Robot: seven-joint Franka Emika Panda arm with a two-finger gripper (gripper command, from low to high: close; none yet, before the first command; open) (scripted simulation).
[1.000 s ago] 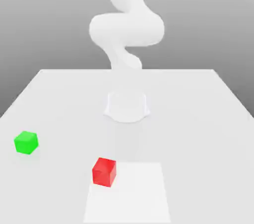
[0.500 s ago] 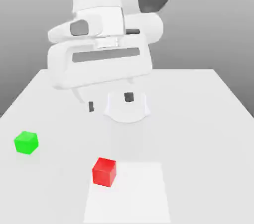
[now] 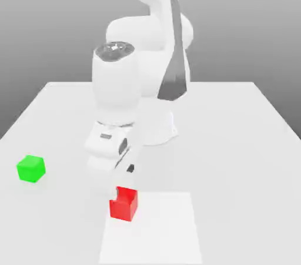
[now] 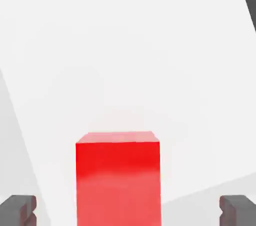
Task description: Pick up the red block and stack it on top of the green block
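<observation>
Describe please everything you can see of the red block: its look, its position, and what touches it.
The red block is a small bright red cube with plain matte faces. It sits flat and upright on the white table, at the edge of a brighter white rectangle. The open gripper hangs just above it, one finger on each side with clear gaps, so nothing grips it. In the exterior view, a finger hides its upper corner. The green block lies apart, toward that view's left.

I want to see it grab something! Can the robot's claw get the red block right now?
Probably yes. The gripper hangs open right over the red block, one finger on each side, and nothing lies between them.
</observation>
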